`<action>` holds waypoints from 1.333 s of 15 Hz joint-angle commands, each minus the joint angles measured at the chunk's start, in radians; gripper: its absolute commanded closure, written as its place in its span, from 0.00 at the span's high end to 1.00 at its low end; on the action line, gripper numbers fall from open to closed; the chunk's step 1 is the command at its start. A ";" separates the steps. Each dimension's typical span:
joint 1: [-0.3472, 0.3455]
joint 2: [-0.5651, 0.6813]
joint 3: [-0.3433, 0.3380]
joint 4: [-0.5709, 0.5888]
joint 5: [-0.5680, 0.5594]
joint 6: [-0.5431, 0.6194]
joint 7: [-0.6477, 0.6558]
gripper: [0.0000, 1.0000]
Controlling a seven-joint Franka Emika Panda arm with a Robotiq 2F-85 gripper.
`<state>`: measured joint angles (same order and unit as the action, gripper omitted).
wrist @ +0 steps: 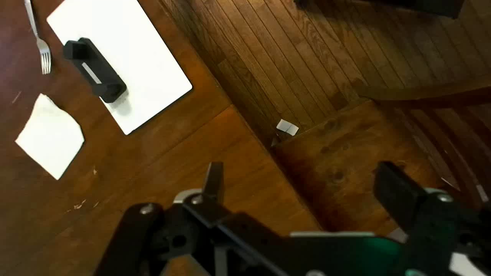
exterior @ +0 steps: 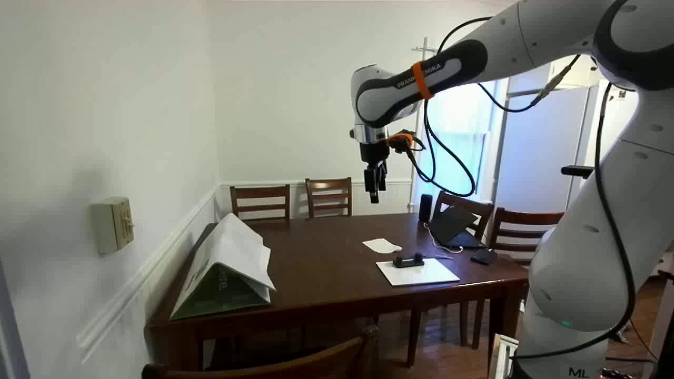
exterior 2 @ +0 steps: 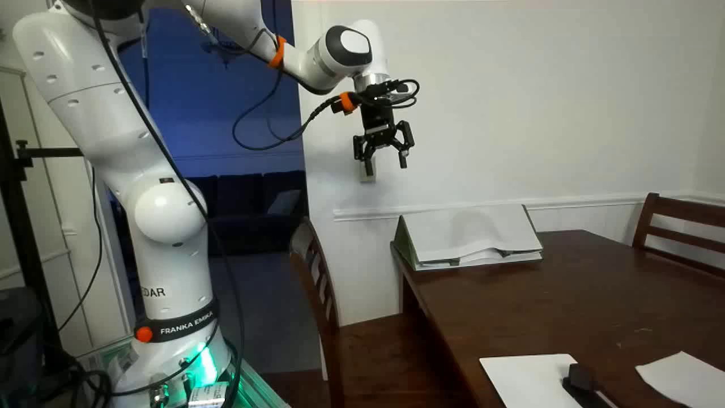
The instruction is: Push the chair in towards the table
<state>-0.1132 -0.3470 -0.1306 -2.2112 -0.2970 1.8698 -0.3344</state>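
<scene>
A brown wooden chair (exterior 2: 368, 351) stands upright at the side of a dark wooden table (exterior 2: 589, 300), its seat (wrist: 337, 153) toward the table and its slatted, leaning backrest (exterior 2: 308, 283) on the outer side, apart from the table. Seen from above in the wrist view, the seat, grained and knotted, meets the line of the table's edge; whether any of it reaches beneath the table cannot be told. In an exterior view, the chair's curved top rail (exterior: 316, 363) shows in front of the table, which has straight edges, thick legs and a few pale scuffs.
</scene>
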 commanded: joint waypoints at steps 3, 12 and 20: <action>0.008 0.000 -0.006 0.002 -0.002 -0.003 0.002 1.00; 0.047 0.019 0.086 0.006 0.018 -0.039 0.199 1.00; 0.185 0.097 0.283 0.073 0.351 -0.252 0.733 1.00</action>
<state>0.0481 -0.2896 0.1112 -2.1747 -0.0464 1.6543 0.2287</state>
